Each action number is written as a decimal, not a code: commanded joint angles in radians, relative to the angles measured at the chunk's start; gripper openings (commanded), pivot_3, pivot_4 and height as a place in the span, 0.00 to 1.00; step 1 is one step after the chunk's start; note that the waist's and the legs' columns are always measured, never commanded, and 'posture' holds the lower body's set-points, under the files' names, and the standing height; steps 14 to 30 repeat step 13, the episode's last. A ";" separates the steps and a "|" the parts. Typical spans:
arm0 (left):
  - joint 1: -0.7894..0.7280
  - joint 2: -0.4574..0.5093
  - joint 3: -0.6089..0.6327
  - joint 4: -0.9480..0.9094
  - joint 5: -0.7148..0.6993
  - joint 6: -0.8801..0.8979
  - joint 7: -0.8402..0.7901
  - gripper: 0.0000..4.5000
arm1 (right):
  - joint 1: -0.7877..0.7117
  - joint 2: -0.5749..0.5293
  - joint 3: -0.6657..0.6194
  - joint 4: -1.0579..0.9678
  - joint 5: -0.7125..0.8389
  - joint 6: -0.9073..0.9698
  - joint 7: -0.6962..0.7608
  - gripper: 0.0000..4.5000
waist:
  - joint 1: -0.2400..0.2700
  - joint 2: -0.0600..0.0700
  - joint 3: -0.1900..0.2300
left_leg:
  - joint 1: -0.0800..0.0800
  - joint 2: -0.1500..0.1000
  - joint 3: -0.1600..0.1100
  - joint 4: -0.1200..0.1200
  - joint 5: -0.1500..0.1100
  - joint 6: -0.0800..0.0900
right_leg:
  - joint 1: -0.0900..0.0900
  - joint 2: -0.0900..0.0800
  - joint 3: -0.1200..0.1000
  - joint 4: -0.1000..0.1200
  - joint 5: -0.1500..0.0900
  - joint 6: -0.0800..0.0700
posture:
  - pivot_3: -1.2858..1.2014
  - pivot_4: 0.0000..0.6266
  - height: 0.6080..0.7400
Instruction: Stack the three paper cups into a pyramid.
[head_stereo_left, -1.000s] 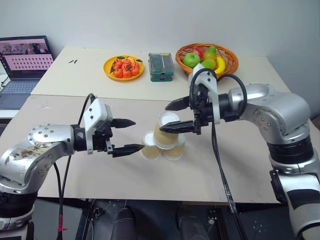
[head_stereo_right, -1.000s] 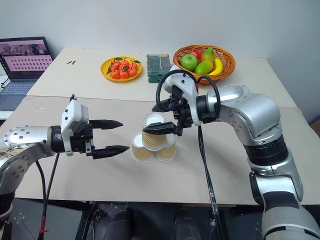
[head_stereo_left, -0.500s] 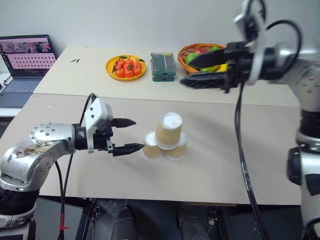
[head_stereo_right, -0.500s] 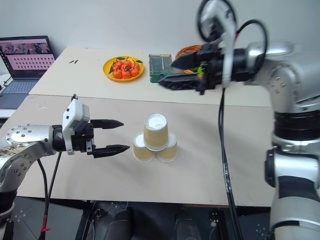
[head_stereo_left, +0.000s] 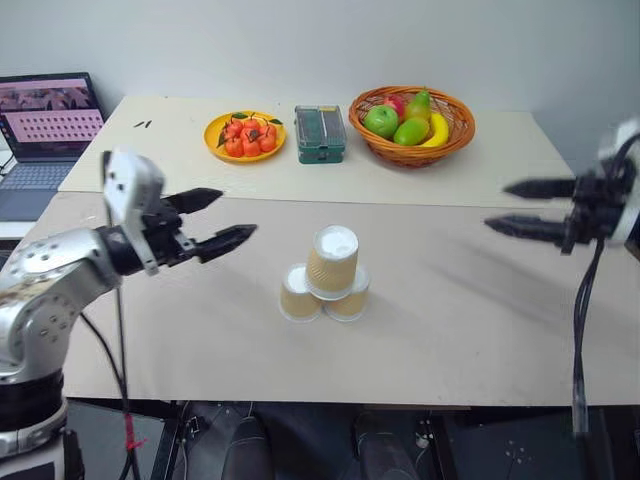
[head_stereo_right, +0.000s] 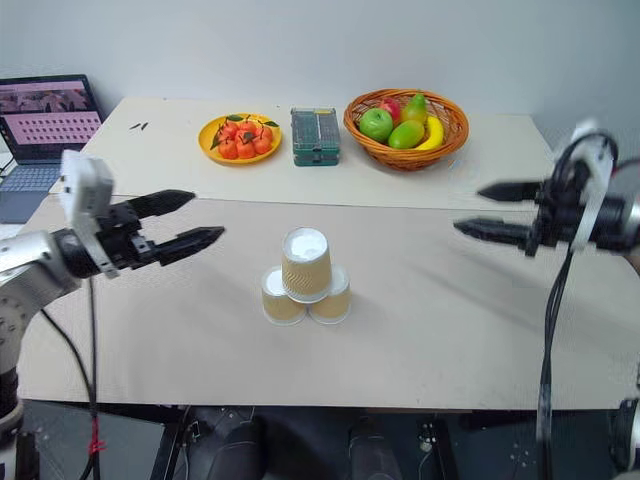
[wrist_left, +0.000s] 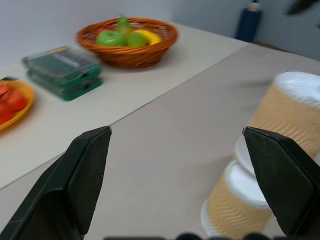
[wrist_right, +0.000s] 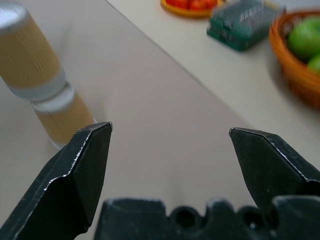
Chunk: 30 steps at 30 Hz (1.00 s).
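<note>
Although both arms hang off to the sides, the three paper cups (head_stereo_left: 324, 276) stand as a finished-looking pyramid near the middle of the near tabletop (head_stereo_left: 470, 320): two cups side by side, touching, white ends up, and the third resting upside down on the pair, bridging them, its white end (head_stereo_left: 336, 240) uppermost.

Well left of the stack, the left gripper (head_stereo_left: 212, 217) hovers with its jaws spread wide and nothing between them. Well right of the stack, the right gripper (head_stereo_left: 518, 207) also has its jaws wide apart and empty. Neither touches a cup.

On the far tabletop sit a yellow plate of small red-orange fruit (head_stereo_left: 245, 135), a green box (head_stereo_left: 321, 132) and a wicker basket of fruit (head_stereo_left: 412, 120); a laptop (head_stereo_left: 48, 125) stands at the far left.

Judging by their look, these ribbed kraft cups are very light and thin-walled. A squeeze would likely dent them, and a slight nudge could topple the top one. The ribbed sleeve should give some friction. If any cup needs adjusting, the best hold is probably across the mid-wall with a gentle pinch, lifting straight up so the lower pair stays put.
</note>
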 joint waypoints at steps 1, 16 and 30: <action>0.061 -0.012 0.009 -0.081 0.015 -0.025 0.029 1.00 | 0.064 0.054 -0.060 -0.115 0.014 -0.051 -0.081 0.98 | -0.006 0.000 0.000 | 0.000 0.000 0.000 0.000 0.000 0.000 | 0.000 0.000 0.000 0.001 0.000 0.000 | 0.52 0.24 1.00; 0.198 -0.080 -0.061 -0.146 0.123 -0.127 0.088 1.00 | 0.134 0.180 -0.008 -0.251 -0.002 -0.070 -0.248 0.98 | -0.011 0.000 0.000 | 0.001 0.000 -0.001 0.001 0.000 0.000 | 0.002 0.000 0.000 -0.001 -0.001 0.001 | 0.52 0.24 1.00; 0.198 -0.080 -0.061 -0.146 0.123 -0.127 0.088 1.00 | 0.134 0.180 -0.008 -0.251 -0.002 -0.070 -0.248 0.98 | -0.011 0.000 0.000 | 0.001 0.000 -0.001 0.001 0.000 0.000 | 0.002 0.000 0.000 -0.001 -0.001 0.001 | 0.52 0.24 1.00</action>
